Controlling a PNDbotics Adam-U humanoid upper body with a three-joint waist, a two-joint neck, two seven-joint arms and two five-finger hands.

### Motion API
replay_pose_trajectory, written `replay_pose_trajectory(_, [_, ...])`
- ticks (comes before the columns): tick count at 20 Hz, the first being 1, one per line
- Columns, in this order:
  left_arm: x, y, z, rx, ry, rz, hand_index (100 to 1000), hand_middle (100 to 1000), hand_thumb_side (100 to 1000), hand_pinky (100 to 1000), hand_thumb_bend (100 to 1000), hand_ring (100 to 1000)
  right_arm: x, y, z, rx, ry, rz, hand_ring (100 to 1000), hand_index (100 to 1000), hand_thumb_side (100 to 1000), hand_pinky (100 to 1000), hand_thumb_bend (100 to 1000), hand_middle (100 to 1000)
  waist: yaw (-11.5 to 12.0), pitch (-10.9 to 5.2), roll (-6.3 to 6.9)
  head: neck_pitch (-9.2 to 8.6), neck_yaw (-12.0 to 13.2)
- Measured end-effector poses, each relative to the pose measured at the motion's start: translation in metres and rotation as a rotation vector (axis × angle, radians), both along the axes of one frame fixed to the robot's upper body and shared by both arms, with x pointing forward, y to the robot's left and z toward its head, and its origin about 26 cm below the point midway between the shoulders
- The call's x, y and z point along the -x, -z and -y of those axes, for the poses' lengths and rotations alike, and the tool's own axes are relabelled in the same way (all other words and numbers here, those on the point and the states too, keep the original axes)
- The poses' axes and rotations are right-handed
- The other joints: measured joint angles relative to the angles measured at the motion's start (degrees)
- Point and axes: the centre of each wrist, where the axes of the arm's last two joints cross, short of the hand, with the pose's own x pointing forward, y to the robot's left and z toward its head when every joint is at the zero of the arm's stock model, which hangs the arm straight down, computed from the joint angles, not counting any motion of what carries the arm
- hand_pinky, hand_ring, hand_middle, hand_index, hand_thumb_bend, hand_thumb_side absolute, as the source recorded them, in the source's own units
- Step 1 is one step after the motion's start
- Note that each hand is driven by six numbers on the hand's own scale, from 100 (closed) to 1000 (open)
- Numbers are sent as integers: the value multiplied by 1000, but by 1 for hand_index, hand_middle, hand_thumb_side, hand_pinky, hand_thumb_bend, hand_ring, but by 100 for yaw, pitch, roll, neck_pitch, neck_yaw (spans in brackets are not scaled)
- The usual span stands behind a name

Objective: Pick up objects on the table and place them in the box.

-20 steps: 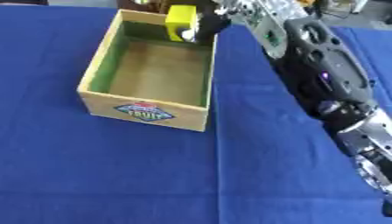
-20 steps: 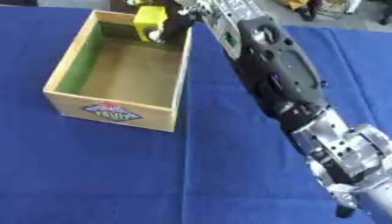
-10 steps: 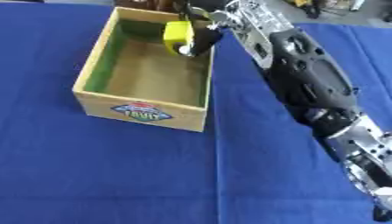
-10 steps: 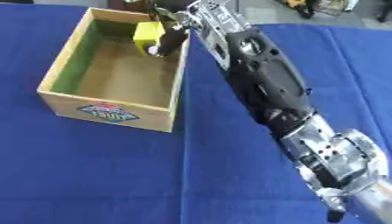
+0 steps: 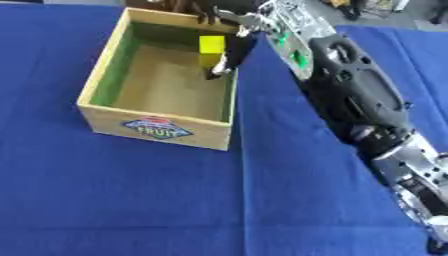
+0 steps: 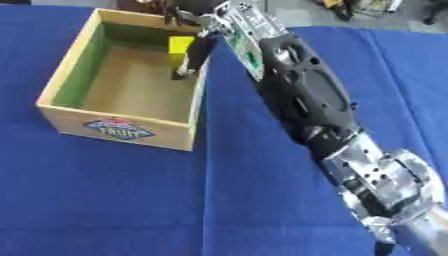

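A wooden box (image 5: 154, 126) with a green inner wall and a fruit label stands on the blue cloth at the upper left. A yellow block (image 5: 211, 44) sits inside it, close to the right wall near the far corner. My right hand (image 5: 234, 49) reaches over that wall from the right, and its dark fingers are open beside the block. The arm (image 5: 354, 95) runs down to the lower right corner. The box floor shows nothing else. My left hand is in no view.
Blue cloth (image 5: 131, 200) covers the table all around the box. Dark clutter (image 6: 341, 6) lies beyond the table's far edge. My right arm crosses the whole right side of the table.
My right hand has carried the yellow block from above the box's far rim down into the box, along the right wall. The camera has shifted a little.
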Motion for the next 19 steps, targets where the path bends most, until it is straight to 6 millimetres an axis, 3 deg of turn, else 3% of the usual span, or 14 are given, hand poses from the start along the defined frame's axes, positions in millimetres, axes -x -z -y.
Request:
replay_pose_trajectory(5, [0, 1, 0, -1, 0, -4, 765, 645, 1000, 483, 100, 578, 15, -23, 4, -165, -76, 53, 828, 856, 632, 739, 692, 640, -52, -4, 18, 3, 37])
replay_pose_trajectory(7, [0, 2, -1, -1, -1, -6, 765, 646, 1000, 483, 100, 578, 25, -36, 7, -252, -117, 79, 815, 845, 815, 728, 622, 616, -95, -14, 42, 11, 62])
replay_pose_trajectory(8, [1, 2, -1, -1, -3, -9, 765, 646, 1000, 483, 100, 578, 32, -44, 9, -307, -144, 102, 813, 821, 857, 728, 561, 606, -127, -23, 58, 27, 88])
replay_pose_trajectory(10, [1, 4, -2, 0, -7, -16, 765, 646, 1000, 484, 100, 578, 50, -60, 16, -417, -201, 157, 811, 814, 912, 728, 354, 602, -208, -58, 78, 82, 168])
replay_pose_trajectory(11, [1, 5, -2, 1, -10, -20, 766, 646, 1000, 484, 100, 578, 60, -65, 21, -467, -228, 180, 811, 813, 916, 728, 332, 601, -250, -80, 82, 113, 222])
replay_pose_trajectory(12, [2, 6, -3, 1, -13, -24, 766, 646, 1000, 484, 100, 579, 70, -70, 26, -511, -254, 202, 810, 812, 945, 725, 187, 597, -288, -98, 84, 145, 277])
replay_pose_trajectory(13, [2, 7, -3, 1, -16, -26, 766, 646, 1000, 484, 100, 578, 80, -73, 31, -551, -281, 221, 808, 809, 967, 721, 106, 591, -324, -113, 93, 173, 337])
replay_pose_trajectory(19, [3, 11, -5, 3, -35, -41, 766, 646, 1000, 485, 100, 579, 138, -76, 59, -769, -424, 312, 795, 790, 1000, 702, 100, 578, -508, -230, 213, 319, 628])
